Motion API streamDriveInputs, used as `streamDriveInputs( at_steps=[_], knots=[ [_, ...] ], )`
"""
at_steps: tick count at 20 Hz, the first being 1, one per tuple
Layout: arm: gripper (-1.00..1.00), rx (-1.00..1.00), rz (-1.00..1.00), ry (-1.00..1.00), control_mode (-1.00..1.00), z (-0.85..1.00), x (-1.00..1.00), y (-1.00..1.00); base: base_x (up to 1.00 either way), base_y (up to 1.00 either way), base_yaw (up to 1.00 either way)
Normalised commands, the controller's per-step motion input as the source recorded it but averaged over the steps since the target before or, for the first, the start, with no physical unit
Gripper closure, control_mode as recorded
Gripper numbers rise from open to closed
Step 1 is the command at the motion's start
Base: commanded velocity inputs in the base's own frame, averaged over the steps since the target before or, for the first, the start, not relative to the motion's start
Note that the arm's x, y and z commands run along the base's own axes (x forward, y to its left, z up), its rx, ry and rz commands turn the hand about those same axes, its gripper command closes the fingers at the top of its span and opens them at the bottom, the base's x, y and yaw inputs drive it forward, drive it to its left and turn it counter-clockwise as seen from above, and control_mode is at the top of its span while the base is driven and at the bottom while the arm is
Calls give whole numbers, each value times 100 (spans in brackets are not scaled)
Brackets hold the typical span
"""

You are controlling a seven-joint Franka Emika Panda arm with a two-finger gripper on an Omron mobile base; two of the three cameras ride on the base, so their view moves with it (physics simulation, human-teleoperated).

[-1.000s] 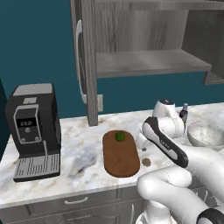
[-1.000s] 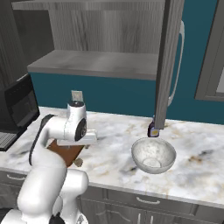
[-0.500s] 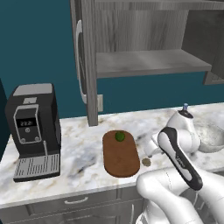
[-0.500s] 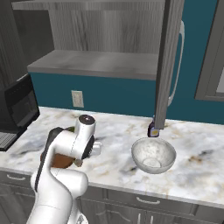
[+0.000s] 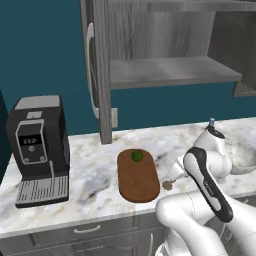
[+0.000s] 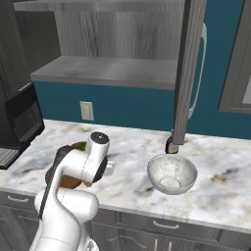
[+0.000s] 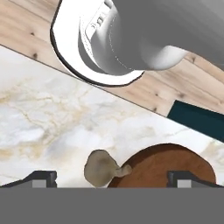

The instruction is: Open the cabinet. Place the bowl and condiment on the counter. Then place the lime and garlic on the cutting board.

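1. While the garlic (image 7: 101, 168) sits on the marble surface (image 5: 90, 175) right at the rim of the cutting board (image 5: 137, 176), the gripper (image 7: 112, 177) hangs low over it with its fingers (image 7: 41, 178) spread wide and nothing between them.
2. Risk one: the bulb is small and round, so an off-centre close probably squirts it along the surface instead of trapping it.
3. Risk two: with the bulb touching or nearly touching the board's edge, one finger could land on the wood and stop short, leaving the pinch too high.
4. Risk three: the lime (image 5: 136, 156) already rests on the far end of the board; a sweeping drop-off might nudge it and set it rolling off.
5. Over to the containers: the bowl (image 6: 172, 173) stands upright on the surface and looks empty.
6. Just behind it stands the condiment (image 6: 171, 145), upright at the foot of the open door.
7. Up top, the cabinet (image 5: 165, 45) hangs open, its shelf (image 5: 170, 71) bare.
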Motion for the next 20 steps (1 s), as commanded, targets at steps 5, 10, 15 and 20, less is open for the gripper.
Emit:
streamDriveInputs(
  at_steps=[5, 10, 15, 20],
  knots=[
    [-100, -4, 14, 17, -100, 0, 25, 5, 0, 0, 0],
    [-100, -5, 15, 19, -100, 0, 33, 8, 0, 0, 0],
    [-100, -3, 14, 11, -100, -10, 25, 0, 0, 0, 0],
    [-100, -3, 14, 9, -100, -21, 17, 1, 0, 0, 0]
  ],
)
